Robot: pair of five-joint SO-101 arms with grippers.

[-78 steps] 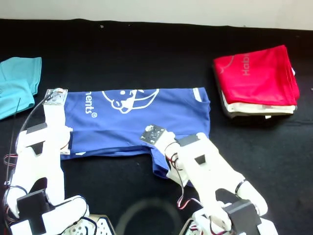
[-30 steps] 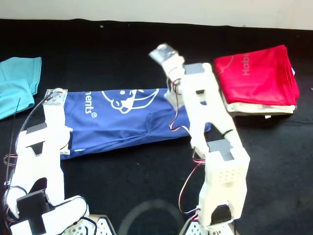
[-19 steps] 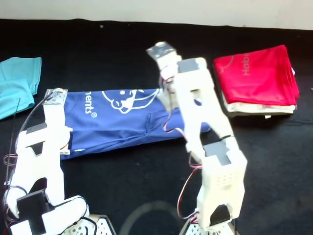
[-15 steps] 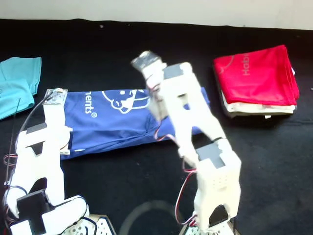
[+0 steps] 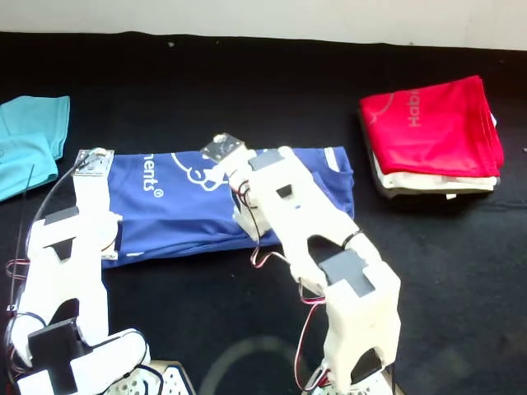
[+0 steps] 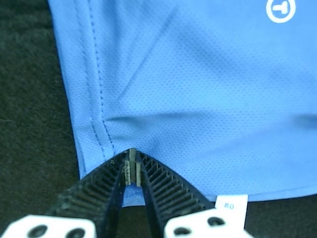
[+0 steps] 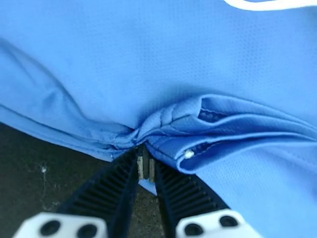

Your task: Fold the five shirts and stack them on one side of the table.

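**Left wrist view.** My left claw [image 6: 132, 166] is closed. Its two black ribbed jaws pinch the stitched hem at a corner of the blue shirt [image 6: 198, 89], a fine mesh-knit cloth lying flat on the black table covering [image 6: 29, 99]. Just beside the jaws, a small white sewn-in label [image 6: 231, 204] with tiny print sticks out from the shirt's edge. Farther out on the cloth is a white circular mark [image 6: 280, 9].

**Right wrist view.** My right claw [image 7: 146, 167] is also closed, gripping a bunched, doubled fold at the edge of the same shirt. Creases spread outward from the jaws.

**High view.** The blue shirt lies as a long strip across the middle of the table, with white lettering [image 5: 151, 174] and a white graphic along its far edge. My left arm [image 5: 70, 247] stands at the strip's left end. My right arm [image 5: 305, 222] lies diagonally over the strip's middle, its wrist near the graphic.

At the right side, well apart from both claws, a folded red shirt [image 5: 432, 123] with pale lettering rests on a folded cream shirt [image 5: 436, 186]. At the left edge a turquoise shirt [image 5: 29, 140] lies unfolded and partly out of frame, near my left arm but not touching the blue shirt.
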